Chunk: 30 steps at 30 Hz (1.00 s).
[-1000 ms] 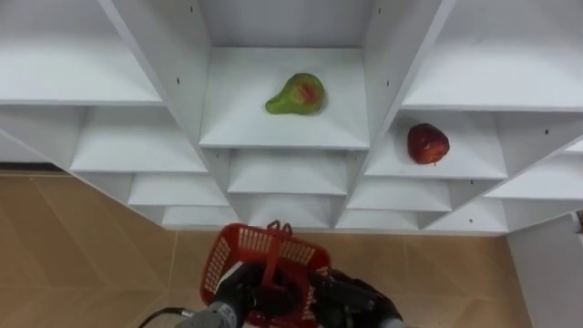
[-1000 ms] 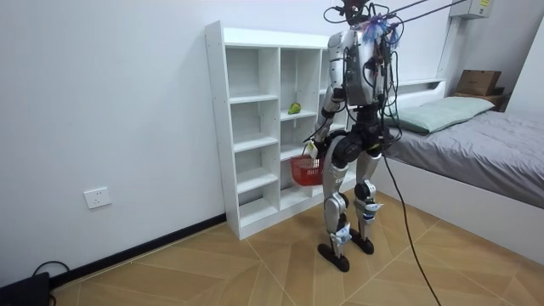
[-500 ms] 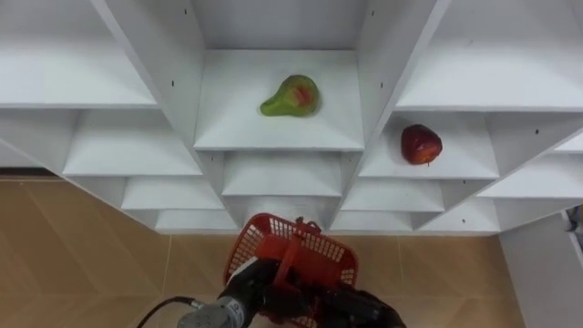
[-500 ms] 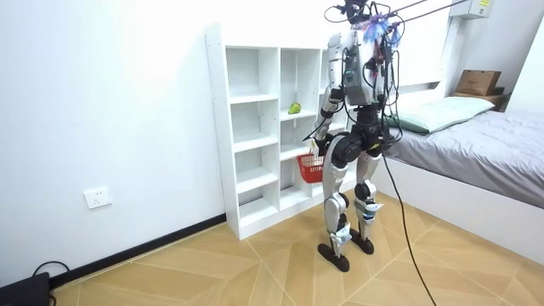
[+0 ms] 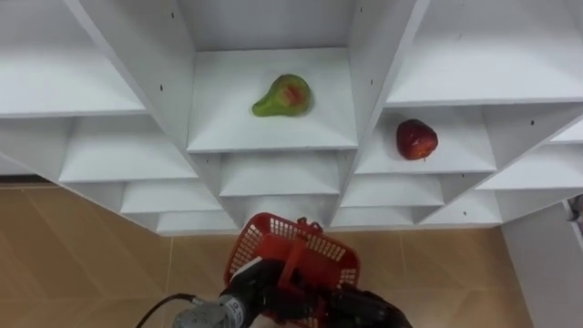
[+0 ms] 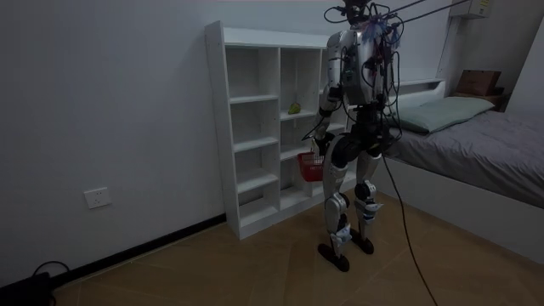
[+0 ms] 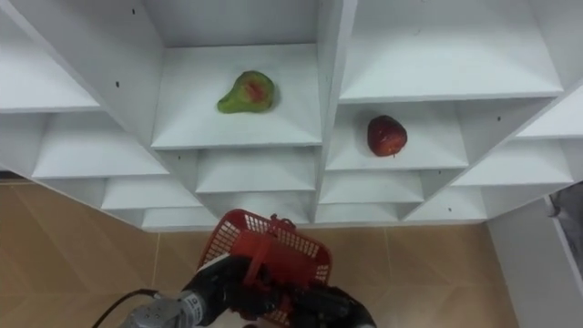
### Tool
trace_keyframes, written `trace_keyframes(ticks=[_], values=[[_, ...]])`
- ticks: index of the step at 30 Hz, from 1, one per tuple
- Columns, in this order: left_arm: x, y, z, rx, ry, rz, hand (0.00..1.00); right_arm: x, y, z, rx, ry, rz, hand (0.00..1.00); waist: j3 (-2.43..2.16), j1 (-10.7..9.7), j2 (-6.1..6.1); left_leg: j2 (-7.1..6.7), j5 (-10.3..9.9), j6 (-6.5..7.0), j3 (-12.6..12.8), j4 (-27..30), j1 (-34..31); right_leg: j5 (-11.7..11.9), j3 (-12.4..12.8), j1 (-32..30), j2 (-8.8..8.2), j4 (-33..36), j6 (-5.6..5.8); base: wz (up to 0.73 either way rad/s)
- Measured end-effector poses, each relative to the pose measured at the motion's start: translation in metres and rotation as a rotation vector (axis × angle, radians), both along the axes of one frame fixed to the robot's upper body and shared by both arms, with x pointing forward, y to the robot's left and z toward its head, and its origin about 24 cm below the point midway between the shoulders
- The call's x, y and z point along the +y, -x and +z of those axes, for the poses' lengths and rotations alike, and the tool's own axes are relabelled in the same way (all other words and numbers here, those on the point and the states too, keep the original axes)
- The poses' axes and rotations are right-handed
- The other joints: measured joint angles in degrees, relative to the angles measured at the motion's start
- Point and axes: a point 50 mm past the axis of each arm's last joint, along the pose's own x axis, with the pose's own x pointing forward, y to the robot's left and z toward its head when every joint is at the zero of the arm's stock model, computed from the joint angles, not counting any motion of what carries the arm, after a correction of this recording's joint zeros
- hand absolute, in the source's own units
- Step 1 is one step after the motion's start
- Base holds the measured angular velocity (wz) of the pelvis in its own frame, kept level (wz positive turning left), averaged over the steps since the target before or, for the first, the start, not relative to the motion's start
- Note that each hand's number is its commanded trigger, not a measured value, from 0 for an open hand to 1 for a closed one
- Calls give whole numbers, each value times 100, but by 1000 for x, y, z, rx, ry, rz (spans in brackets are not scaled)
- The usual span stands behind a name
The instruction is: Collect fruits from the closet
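Left hand curled round red basket handle, before shelves.

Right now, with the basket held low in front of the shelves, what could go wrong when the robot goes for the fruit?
The pear and apple lie loose on separate shelves; a clumsy touch may roll either one off to the floor. The left hand grips the basket well below both shelves, so a dropped fruit might miss it.
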Motion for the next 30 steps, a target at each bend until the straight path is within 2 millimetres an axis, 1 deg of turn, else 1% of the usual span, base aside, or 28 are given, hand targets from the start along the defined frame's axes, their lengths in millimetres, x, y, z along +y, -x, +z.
trace_keyframes(ticks=[6, 10, 11, 15, 19, 23, 29, 30], values=[[-1, 0, 0, 2, 1, -14, 100, -1, 0, 0, -3, 12, 14, 100, 1, -47, 2, 2, 1, 1, -5, 12, -12, 0, -5, 0, -3, 4, 0, 0], [-1, 1, 0, -5, -21, -48, 100, -3, 1, 0, -1, 22, 19, 100, 0, -123, 3, -1, 5, 1, -11, 11, -37, 1, -27, -1, -1, 4, -1, 4], [-2, 1, 0, -7, -21, -56, 100, -3, 2, -1, 1, 22, 18, 100, -7, -132, 12, -1, 5, 1, -9, 11, -73, 1, -26, -32, 0, 6, -1, 0], [-5, 3, -2, 5, -15, -85, 100, -9, 3, -1, 5, 38, 20, 100, -13, -135, 20, -1, 23, -2, 0, 36, -102, 1, -19, -71, -1, 19, -3, 0], [-11, 7, -4, 25, 2, -123, 100, -9, 3, -2, 10, 43, 22, 100, -12, -134, 20, 0, 24, -2, 4, 37, -100, 1, -19, -73, -5, 13, -3, 0], [-12, 11, -7, 47, 7, -153, 100, -11, 5, -3, 22, 52, 24, 100, -6, -141, 10, 7, 24, -1, 55, 35, -89, 1, 0, -82, -16, 17, -3, -3], [-13, 12, -6, 47, 7, -183, 100, -11, 5, -3, 25, 53, 25, 100, 6, -145, -14, 5, 25, -1, 95, 46, -97, 1, 53, -114, -27, 22, -3, -3], [-13, 11, -6, 47, 7, -183, 100, -11, 5, -3, 24, 54, 26, 61, 8, -144, -16, 5, 25, -1, 97, 49, -108, 0, 55, -131, -31, 27, -4, 0]])
